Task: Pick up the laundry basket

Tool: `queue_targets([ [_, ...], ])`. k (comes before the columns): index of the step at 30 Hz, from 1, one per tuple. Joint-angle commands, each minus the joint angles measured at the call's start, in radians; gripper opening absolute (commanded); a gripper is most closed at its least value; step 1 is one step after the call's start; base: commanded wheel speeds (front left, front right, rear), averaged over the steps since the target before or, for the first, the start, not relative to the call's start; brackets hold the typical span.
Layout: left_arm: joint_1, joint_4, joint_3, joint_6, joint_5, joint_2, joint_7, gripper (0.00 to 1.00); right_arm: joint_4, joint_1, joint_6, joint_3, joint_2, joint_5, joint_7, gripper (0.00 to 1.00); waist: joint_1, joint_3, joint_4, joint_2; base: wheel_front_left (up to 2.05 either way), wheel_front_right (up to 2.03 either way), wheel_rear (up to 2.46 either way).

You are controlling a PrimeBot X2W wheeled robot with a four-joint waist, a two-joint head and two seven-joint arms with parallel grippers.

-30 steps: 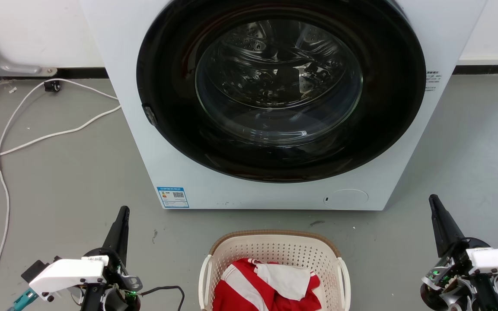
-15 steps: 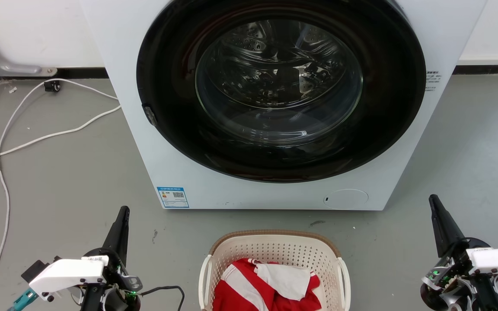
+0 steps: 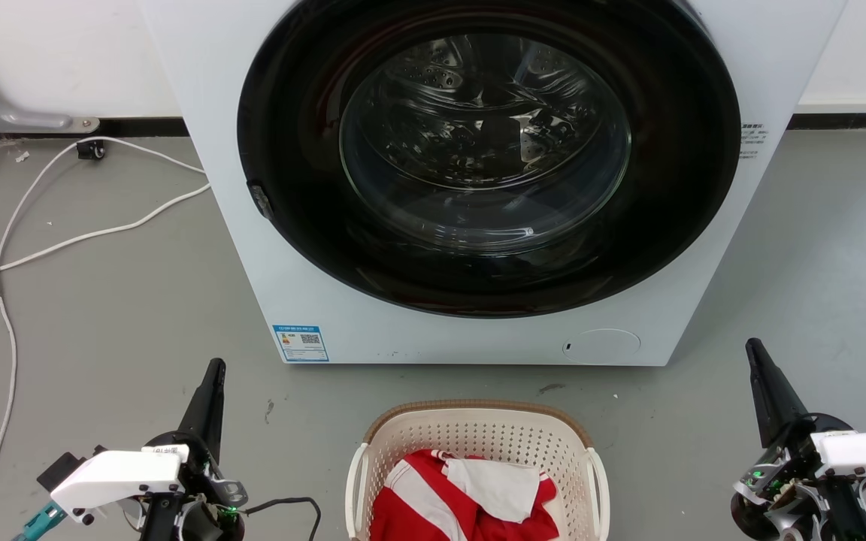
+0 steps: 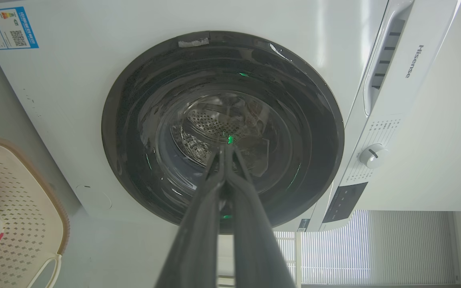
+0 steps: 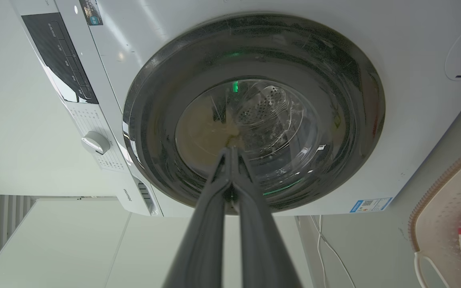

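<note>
The laundry basket [image 3: 478, 432] stands on the floor at the bottom middle of the head view, cream and perforated with a brown rim and white side handles. Red and white clothes [image 3: 470, 492] lie in it. Part of the basket [image 4: 18, 208] shows at the left edge of the left wrist view, and the basket [image 5: 450, 208] also shows at the right edge of the right wrist view. My left gripper [image 3: 214, 366] is shut and empty, well left of the basket. My right gripper [image 3: 751, 344] is shut and empty, well to its right. Both point at the washer.
A white front-loading washing machine [image 3: 478, 173] with a closed dark round door stands just behind the basket. White cables [image 3: 65, 225] trail over the grey floor at the left. A black cable [image 3: 290, 503] lies beside my left arm.
</note>
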Motion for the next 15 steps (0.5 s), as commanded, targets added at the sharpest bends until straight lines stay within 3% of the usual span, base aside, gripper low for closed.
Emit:
queue_targets([
  [1, -0.011, 0.001, 0.003, -0.003, 0.008, -0.001, 0.001, 0.0, 0.001, -0.01, 0.0, -0.001, 0.003, -0.006, 0.0, 0.0, 0.0, 0.0, 0.0, 0.0, 0.0, 0.0, 0.0],
  [15, -0.011, 0.001, 0.005, -0.003, 0.009, -0.002, 0.002, 0.0, 0.001, -0.01, 0.0, -0.002, 0.003, -0.007, 0.001, 0.0, 0.0, 0.0, 0.0, 0.0, 0.0, 0.0, 0.0],
])
